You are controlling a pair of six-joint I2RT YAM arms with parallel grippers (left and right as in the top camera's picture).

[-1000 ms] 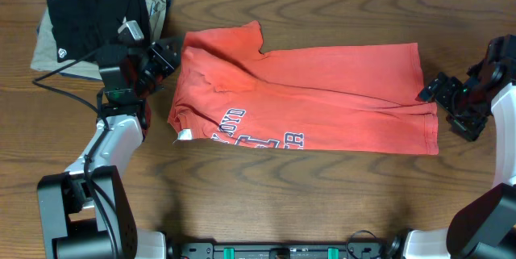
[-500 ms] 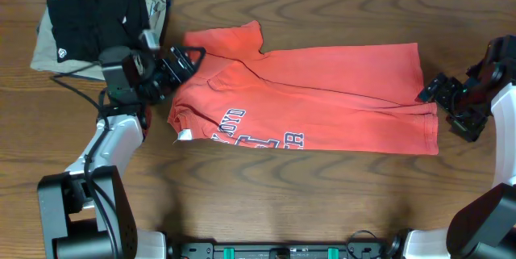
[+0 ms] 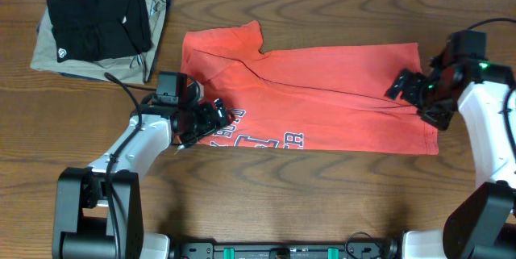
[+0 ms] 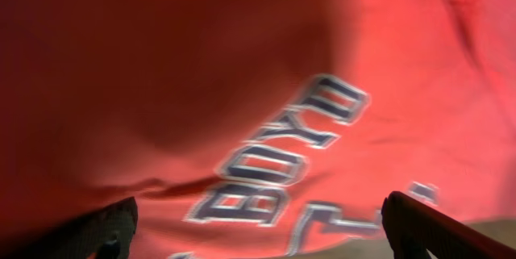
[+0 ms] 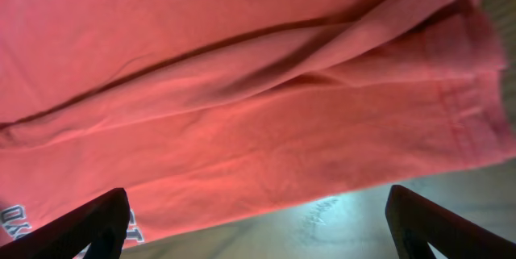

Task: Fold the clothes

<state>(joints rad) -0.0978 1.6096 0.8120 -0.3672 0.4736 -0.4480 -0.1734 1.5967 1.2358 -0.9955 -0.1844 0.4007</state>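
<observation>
Red-orange short-sleeved cotton T-shirt [image 3: 339, 89] lies spread across centre of brown wooden desk [image 3: 266, 194]. Left gripper [image 3: 208, 120] wide open, empty, over white-and-blue chest lettering [image 3: 262, 136], lower left. Right gripper [image 3: 411, 104] wide open, empty, over hem, right.

The overhead view looks straight down on the whole brown wooden tabletop [image 3: 282, 202], while both wrist views sit close over the red-orange cotton T-shirt [image 3: 322, 89] all share.

Red-orange T-shirt [image 3: 322, 89]: partly folded lengthwise, lying flat mid-table, white-and-blue lettering along its near edge, collar end leftward.
</observation>
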